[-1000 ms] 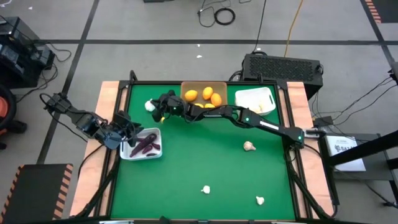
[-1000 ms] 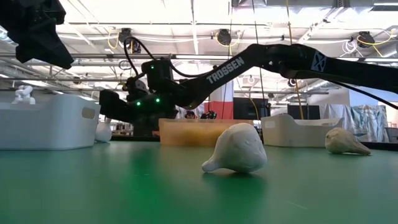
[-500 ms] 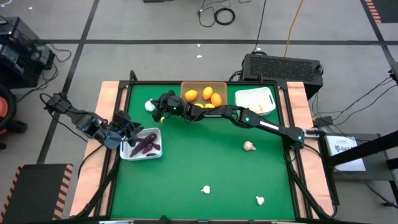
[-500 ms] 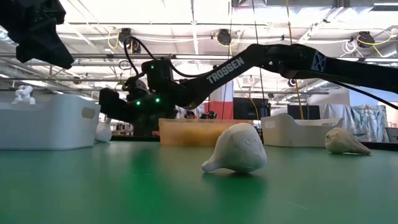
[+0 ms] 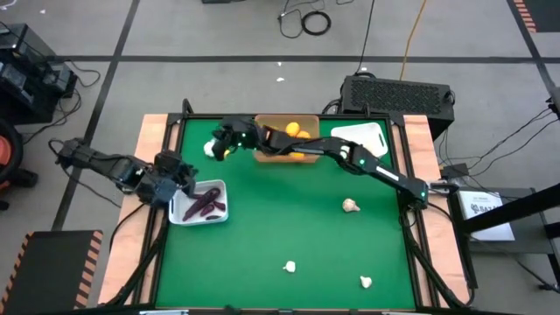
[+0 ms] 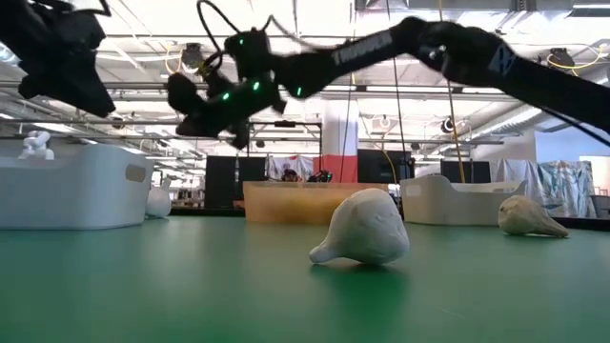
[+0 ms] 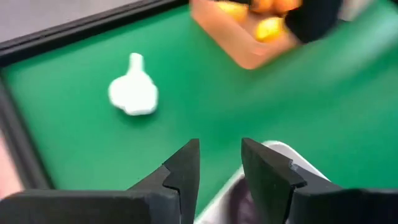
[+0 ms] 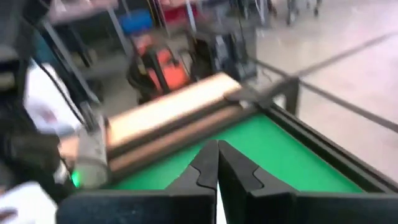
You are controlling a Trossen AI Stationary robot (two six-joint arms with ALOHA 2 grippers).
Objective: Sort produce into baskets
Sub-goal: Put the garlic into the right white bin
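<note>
My right gripper [image 5: 217,143] hangs shut in the air over the table's far left part, beside the tan basket [image 5: 287,150], which holds orange and yellow fruits [image 5: 294,131]. Its fingers [image 8: 217,163] have nothing between them. A garlic bulb [image 5: 209,150] lies on the mat just under it. My left gripper [image 5: 178,178] stands open over the left rim of a white basket [image 5: 199,213] holding purple pieces [image 5: 208,206]; the gap between its fingers [image 7: 221,155] is bare. Another white basket [image 5: 359,140] sits at the far right.
Three garlic bulbs lie loose on the green mat: one right of centre [image 5: 350,206] and two near the front edge [image 5: 289,267] [image 5: 366,281]. A black rail and wooden strips edge the table. The middle of the mat is open.
My right gripper has risen from just above the mat beside the tan basket to well above it, drifting a little toward the far edge. The garlic bulb beneath it stays where it was.
</note>
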